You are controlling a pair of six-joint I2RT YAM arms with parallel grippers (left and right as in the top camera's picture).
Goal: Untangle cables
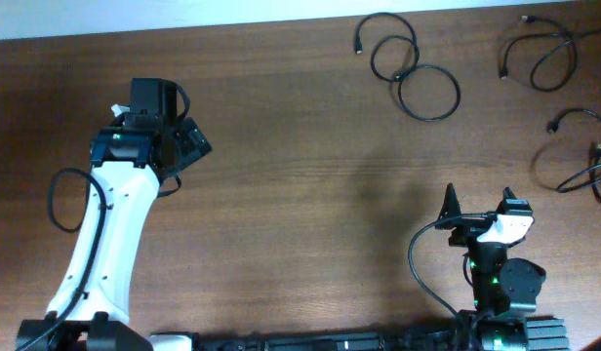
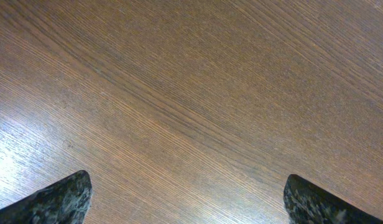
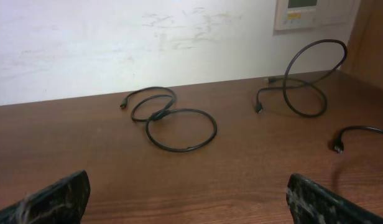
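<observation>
Three thin black cables lie apart on the far right of the wooden table. One coiled cable (image 1: 413,66) (image 3: 173,121) forms several loops at the back middle. A second cable (image 1: 541,54) (image 3: 306,78) loops at the back right corner. A third cable (image 1: 580,156) (image 3: 359,132) lies at the right edge. My right gripper (image 1: 477,202) (image 3: 188,199) is open and empty, well short of the cables. My left gripper (image 1: 190,146) (image 2: 188,199) is open and empty over bare wood at the left, far from all cables.
A white wall (image 3: 148,37) stands behind the table's far edge, with a wall panel (image 3: 313,12) at the upper right. Thicker black arm wires (image 1: 422,268) run beside the left arm (image 1: 71,200) and the right arm.
</observation>
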